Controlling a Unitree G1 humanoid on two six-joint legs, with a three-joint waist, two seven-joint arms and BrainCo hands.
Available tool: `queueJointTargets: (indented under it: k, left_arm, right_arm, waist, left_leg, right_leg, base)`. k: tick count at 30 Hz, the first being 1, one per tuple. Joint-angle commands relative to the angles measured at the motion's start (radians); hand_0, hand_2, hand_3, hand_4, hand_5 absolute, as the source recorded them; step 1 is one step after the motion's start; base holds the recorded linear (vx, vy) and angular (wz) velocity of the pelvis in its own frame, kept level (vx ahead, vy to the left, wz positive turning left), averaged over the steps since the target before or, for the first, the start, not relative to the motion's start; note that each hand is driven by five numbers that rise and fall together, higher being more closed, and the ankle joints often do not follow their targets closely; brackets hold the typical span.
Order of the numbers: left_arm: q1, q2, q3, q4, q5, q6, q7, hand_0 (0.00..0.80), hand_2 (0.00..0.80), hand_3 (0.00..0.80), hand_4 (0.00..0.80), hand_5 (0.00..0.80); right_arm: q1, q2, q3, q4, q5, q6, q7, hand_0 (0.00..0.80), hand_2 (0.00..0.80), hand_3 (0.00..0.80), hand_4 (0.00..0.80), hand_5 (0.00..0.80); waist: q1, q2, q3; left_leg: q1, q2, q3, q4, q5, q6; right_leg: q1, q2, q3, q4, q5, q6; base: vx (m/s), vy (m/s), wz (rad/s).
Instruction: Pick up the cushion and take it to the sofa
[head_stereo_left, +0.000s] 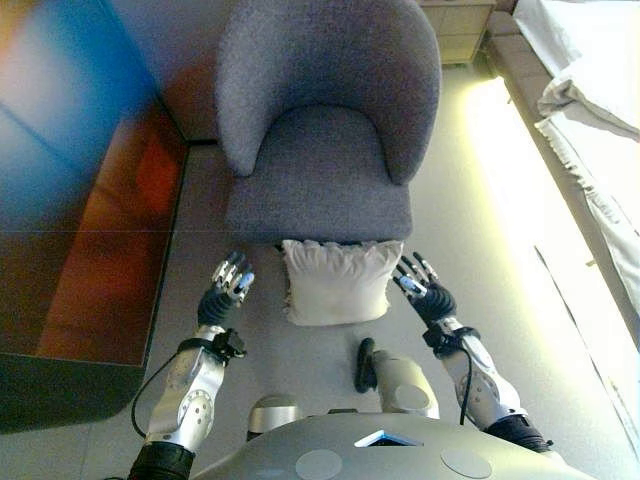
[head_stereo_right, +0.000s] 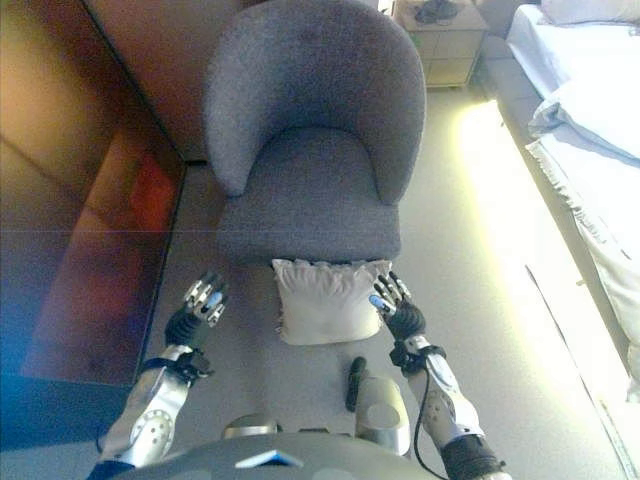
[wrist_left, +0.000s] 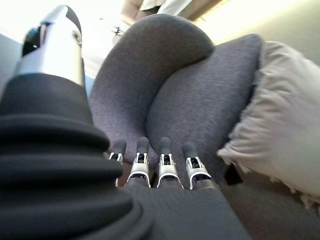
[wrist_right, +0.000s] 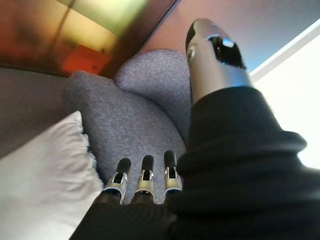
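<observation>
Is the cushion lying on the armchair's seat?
No, the white cushion lies on the floor against the front of the grey armchair, between the two open hands.

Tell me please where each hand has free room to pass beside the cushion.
Bare floor lies between the left hand and the cushion: room to pass there. The right hand is almost at the cushion's other edge, little gap. Behind, the cushion leans on the armchair front: crowded. The floor strip in front of it is free.

Both eye views look steeply down on the chair (head_stereo_left: 325, 130) from just before its seat, while each wrist view looks from low, close, at its front.
</observation>
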Motion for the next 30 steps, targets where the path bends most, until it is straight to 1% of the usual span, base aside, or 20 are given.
queueJointTargets:
  k: [1,2,3,4,6,7,8,9,11,13,16,18,20,21,22,24,25,27,30]
  left_arm:
    - [0.024,0.007,0.032,-0.088,-0.048,-0.027,-0.032,0.0,0.0,0.0,0.0,0.0]
    - [0.019,0.005,0.028,-0.084,-0.049,-0.028,-0.035,0.0,0.0,0.0,0.0,0.0]
    - [0.018,0.005,0.027,-0.083,-0.05,-0.03,-0.037,0.0,0.0,0.0,0.0,0.0]
    - [0.01,-0.003,0.018,-0.07,-0.046,-0.039,-0.049,0.0,0.0,0.0,0.0,0.0]
    - [0.007,-0.007,0.014,-0.059,-0.037,-0.052,-0.058,0.0,0.0,0.0,0.0,0.0]
    - [0.004,-0.007,0.014,-0.053,-0.037,-0.057,-0.064,0.0,0.0,0.0,0.0,0.0]
    - [0.0,-0.006,0.015,-0.049,-0.038,-0.056,-0.064,0.0,0.0,0.0,0.0,0.0]
    - [-0.006,-0.004,0.016,-0.045,-0.034,-0.052,-0.069,0.0,0.0,0.0,0.0,0.0]
    - [-0.017,0.001,0.018,-0.045,-0.017,-0.047,-0.084,0.0,0.0,0.0,0.0,0.0]
    - [-0.019,0.006,0.023,-0.054,-0.007,-0.047,-0.085,0.0,0.0,0.0,0.0,0.0]
    - [-0.006,0.001,0.035,-0.06,-0.019,-0.036,-0.083,0.0,0.0,0.0,0.0,0.0]
    - [0.004,-0.005,0.036,-0.058,-0.025,-0.027,-0.084,0.0,0.0,0.0,0.0,0.0]
    - [-0.004,0.001,0.033,-0.05,-0.025,-0.024,-0.095,0.0,0.0,0.0,0.0,0.0]
    - [-0.008,0.004,0.032,-0.049,-0.025,-0.022,-0.098,0.0,0.0,0.0,0.0,0.0]
    - [-0.018,0.013,0.023,-0.041,-0.022,-0.025,-0.091,0.0,0.0,0.0,0.0,0.0]
    - [-0.031,0.021,0.023,-0.033,-0.03,-0.032,-0.085,0.0,0.0,0.0,0.0,0.0]
    - [-0.032,0.027,0.026,-0.038,-0.032,-0.036,-0.09,0.0,0.0,0.0,0.0,0.0]
    - [-0.03,0.033,0.028,-0.04,-0.024,-0.039,-0.079,0.0,0.0,0.0,0.0,0.0]
    - [-0.045,0.045,0.033,-0.032,-0.016,-0.028,-0.073,0.0,0.0,0.0,0.0,0.0]
  right_arm:
    - [0.001,0.001,-0.016,-0.055,-0.012,-0.058,0.008,0.0,0.0,0.0,0.0,0.0]
    - [-0.001,-0.002,-0.022,-0.049,-0.004,-0.068,0.012,0.0,0.0,0.0,0.0,0.0]
    - [-0.002,-0.002,-0.024,-0.048,-0.001,-0.07,0.013,0.0,0.0,0.0,0.0,0.0]
    - [-0.007,-0.002,-0.027,-0.043,0.014,-0.081,0.017,0.0,0.0,0.0,0.0,0.0]
    - [-0.012,0.0,-0.026,-0.047,0.021,-0.081,0.013,0.0,0.0,0.0,0.0,0.0]
    - [-0.013,0.001,-0.028,-0.052,0.026,-0.075,0.005,0.0,0.0,0.0,0.0,0.0]
    - [-0.013,0.002,-0.029,-0.055,0.025,-0.069,-0.001,0.0,0.0,0.0,0.0,0.0]
    - [-0.006,0.0,-0.03,-0.059,0.026,-0.071,-0.007,0.0,0.0,0.0,0.0,0.0]
    - [0.013,-0.001,-0.031,-0.073,0.031,-0.073,-0.012,0.0,0.0,0.0,0.0,0.0]
    - [0.034,0.001,-0.028,-0.086,0.029,-0.073,-0.007,0.0,0.0,0.0,0.0,0.0]
    - [0.053,0.01,-0.024,-0.082,0.026,-0.075,0.0,0.0,0.0,0.0,0.0,0.0]
    - [0.06,0.014,-0.024,-0.083,0.031,-0.079,-0.001,0.0,0.0,0.0,0.0,0.0]
    - [0.064,0.018,-0.029,-0.088,0.036,-0.091,-0.002,0.0,0.0,0.0,0.0,0.0]
    - [0.064,0.019,-0.03,-0.089,0.039,-0.093,-0.003,0.0,0.0,0.0,0.0,0.0]
    - [0.062,0.028,-0.025,-0.084,0.043,-0.104,-0.019,0.0,0.0,0.0,0.0,0.0]
    - [0.061,0.034,-0.024,-0.094,0.06,-0.085,-0.034,0.0,0.0,0.0,0.0,0.0]
    - [0.07,0.037,-0.024,-0.105,0.067,-0.073,-0.021,0.0,0.0,0.0,0.0,0.0]
    - [0.078,0.05,-0.019,-0.098,0.039,-0.08,-0.012,0.0,0.0,0.0,0.0,0.0]
    - [0.063,0.062,-0.009,-0.088,0.037,-0.097,-0.011,0.0,0.0,0.0,0.0,0.0]
  waist:
    - [-0.006,-0.025,-0.045]
    - [-0.003,-0.031,-0.041]
    - [-0.003,-0.031,-0.041]
    - [0.007,-0.033,-0.027]
    - [0.015,-0.032,-0.018]
    - [0.018,-0.026,-0.015]
    - [0.018,-0.023,-0.018]
    - [0.022,-0.014,-0.017]
    - [0.03,0.003,-0.014]
    - [0.045,0.014,-0.01]
    - [0.066,0.015,-0.013]
    - [0.073,0.014,-0.018]
    - [0.07,0.015,-0.023]
    - [0.069,0.015,-0.023]
    - [0.067,0.015,-0.023]
    - [0.061,0.014,-0.021]
    - [0.061,0.01,-0.02]
    - [0.065,0.004,-0.024]
    - [0.075,-0.002,-0.023]
  left_leg:
    - [-0.068,-0.057,0.082,0.319,0.221,0.033]
    - [-0.115,-0.039,0.104,0.37,0.225,0.035]
    - [-0.131,-0.032,0.107,0.384,0.223,0.035]
    - [-0.175,-0.01,0.132,0.36,0.198,0.047]
    - [-0.182,-0.001,0.151,0.245,0.199,0.053]
    - [-0.175,0.01,0.16,0.138,0.216,0.05]
    - [-0.175,0.015,0.164,0.081,0.228,0.048]
    - [-0.18,0.02,0.165,0.0,0.242,0.038]
    - [-0.19,0.017,0.141,-0.121,0.26,0.021]
    - [-0.206,0.009,0.099,-0.2,0.282,0.005]
    - [-0.213,0.002,0.056,-0.273,0.286,0.0]
    - [-0.217,0.003,0.055,-0.295,0.295,-0.001]
    - [-0.229,0.005,0.077,-0.288,0.291,0.004]
    - [-0.232,0.004,0.081,-0.284,0.288,0.006]
    - [-0.234,-0.007,0.075,-0.274,0.275,0.016]
    - [-0.238,-0.025,0.07,-0.248,0.258,0.032]
    - [-0.245,-0.038,0.075,-0.227,0.241,0.048]
    - [-0.249,-0.06,0.077,-0.207,0.22,0.072]
    - [-0.261,-0.084,0.081,-0.174,0.194,0.1]
  right_leg:
    - [0.117,-0.061,0.003,-0.209,0.081,0.085]
    - [0.135,-0.065,-0.004,-0.206,0.067,0.072]
    - [0.139,-0.064,-0.007,-0.205,0.064,0.069]
    - [0.171,-0.064,-0.008,-0.201,0.045,0.065]
    - [0.192,-0.057,0.002,-0.197,0.027,0.07]
    - [0.206,-0.048,0.008,-0.198,0.016,0.075]
    - [0.21,-0.045,0.009,-0.2,0.01,0.078]
    - [0.219,-0.042,0.009,-0.196,-0.003,0.085]
    - [0.234,-0.038,0.013,-0.178,-0.03,0.098]
    - [0.261,-0.037,0.03,-0.175,-0.049,0.109]
    - [0.31,-0.043,0.051,-0.2,-0.058,0.123]
    - [0.34,-0.046,0.057,-0.219,-0.065,0.129]
    - [0.351,-0.06,0.05,-0.221,-0.075,0.138]
    - [0.349,-0.064,0.049,-0.218,-0.077,0.14]
    - [0.342,-0.08,0.047,-0.198,-0.083,0.15]
    - [0.339,-0.099,0.059,-0.176,-0.084,0.161]
    - [0.338,-0.112,0.065,-0.168,-0.077,0.168]
    - [0.328,-0.134,0.07,-0.156,-0.052,0.178]
    - [0.312,-0.169,0.073,-0.126,-0.008,0.18]
  base:
    - [0.212,-0.182,0.19]
    - [0.15,-0.137,0.26]
    - [0.177,-0.115,0.23]
    - [0.182,-0.069,0.26]
    - [0.203,-0.015,0.18]
    - [0.178,0.041,0.05]
    - [0.187,0.064,0.13]
    - [0.193,0.066,0.26]
    - [0.212,0.085,0.24]
    - [0.236,0.08,0.07]
    - [0.242,0.082,-0.04]
    - [0.216,0.119,-0.37]
    - [0.139,0.142,-0.31]
    - [0.15,0.187,0.05]
    - [0.169,0.199,0.13]
    - [0.189,0.208,0.06]
    - [0.168,0.168,0.01]
    - [0.162,0.152,-0.01]
    - [0.119,0.145,-0.01]
